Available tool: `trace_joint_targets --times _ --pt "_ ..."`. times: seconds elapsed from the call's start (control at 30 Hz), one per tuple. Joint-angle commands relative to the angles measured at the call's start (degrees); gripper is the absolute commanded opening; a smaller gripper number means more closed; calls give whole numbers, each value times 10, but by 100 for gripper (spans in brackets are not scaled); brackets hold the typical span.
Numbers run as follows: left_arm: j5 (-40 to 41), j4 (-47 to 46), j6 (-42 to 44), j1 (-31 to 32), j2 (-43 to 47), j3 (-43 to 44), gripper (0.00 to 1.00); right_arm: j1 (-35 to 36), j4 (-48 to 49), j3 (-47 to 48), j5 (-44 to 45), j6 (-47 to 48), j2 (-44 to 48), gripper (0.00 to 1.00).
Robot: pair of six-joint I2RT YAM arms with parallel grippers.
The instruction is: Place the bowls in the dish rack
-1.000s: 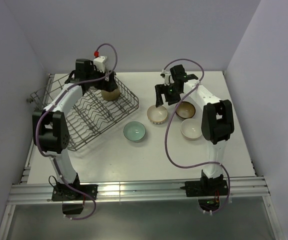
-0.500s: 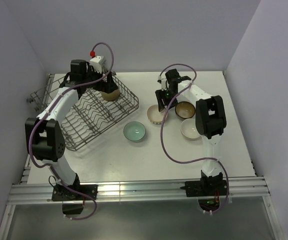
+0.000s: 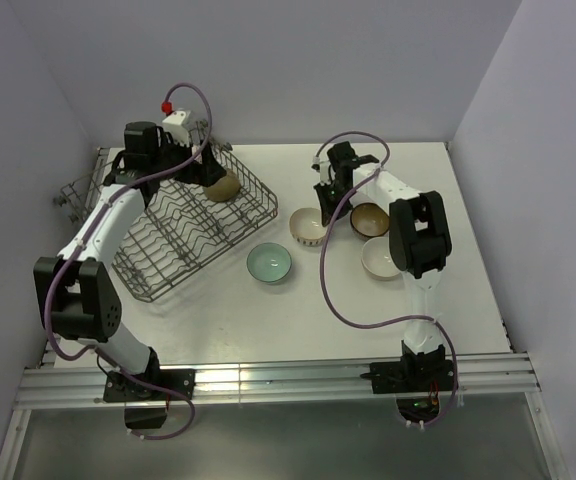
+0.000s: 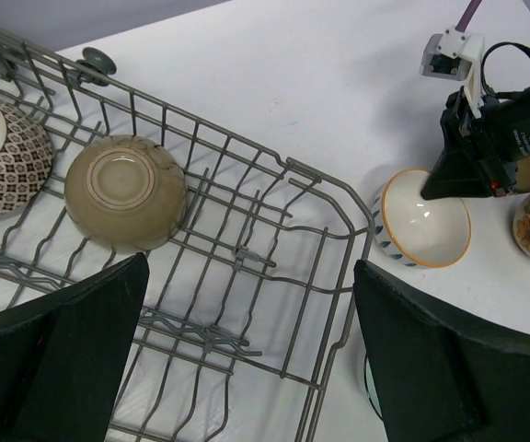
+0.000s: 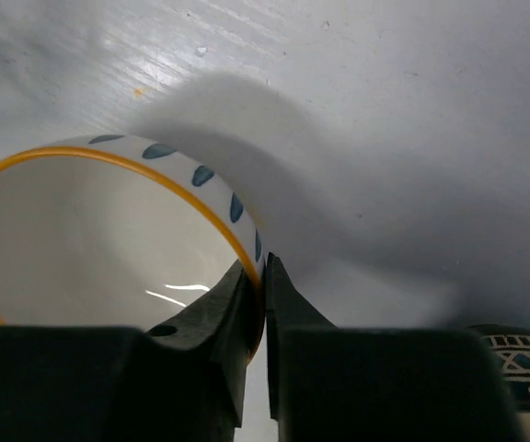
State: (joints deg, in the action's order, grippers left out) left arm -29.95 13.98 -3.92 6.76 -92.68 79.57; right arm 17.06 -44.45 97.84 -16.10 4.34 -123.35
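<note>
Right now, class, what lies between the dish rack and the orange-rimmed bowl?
Only a strip of bare table lies between the dish rack and the orange-rimmed bowl; the top and left wrist views both show it.

White table (image 3: 268,320), wire dish rack (image 3: 183,235), loose bowls (image 3: 269,264)

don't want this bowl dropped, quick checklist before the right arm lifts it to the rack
1. Right end effector shut on the wall of the white ceramic bowl with an orange rim, one finger inside, one outside: ok.
2. Grip firm enough to lift: cannot tell.
3. Held bowl apart from the round dark brown bowl beside it: ok.
4. Bare tines free in the grey wire dish rack, beside the upturned tan bowl: ok.
5. Left end effector, open above the rack, out of the way: ok.
</note>
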Motion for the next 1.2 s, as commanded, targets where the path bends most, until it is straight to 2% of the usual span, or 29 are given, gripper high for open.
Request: trace_joint_targets --times 0.0,0.03,0.17,0.33,0.43,0.53,0.7,0.8,0.83,0.97,1.17 --pt "12 -35 -6 -1 40 -7 100 3 2 2 -18 5 13 7" --pt "23 -41 -6 -1 44 -13 100 3 -2 4 -25 7 15 0" --pt "55 -69 -2 -1 68 -34 99 -1 -12 -5 -66 18 65 0" --pt "114 -15 23 -1 67 41 99 -17 22 -12 -175 -20 155 0" --pt "100 18 -7 -2 58 85 100 -18 76 -3 -211 -70 182 0" --pt "-2 80 11 -2 44 127 100 -18 116 12 -248 -132 190 0" --pt "-69 14 -173 -1 59 88 99 -18 240 28 -284 -248 186 0" --pt "-95 -71 -300 1 85 31 99 -18 374 -4 -300 -359 180 0" --pt "-92 -80 -317 3 87 23 99 -16 397 -9 -303 -409 175 0" --pt "-89 -67 -374 27 66 23 99 -10 479 -28 -314 -499 150 0" --pt "-73 -86 -402 63 60 17 99 3 487 -45 -303 -508 142 0"
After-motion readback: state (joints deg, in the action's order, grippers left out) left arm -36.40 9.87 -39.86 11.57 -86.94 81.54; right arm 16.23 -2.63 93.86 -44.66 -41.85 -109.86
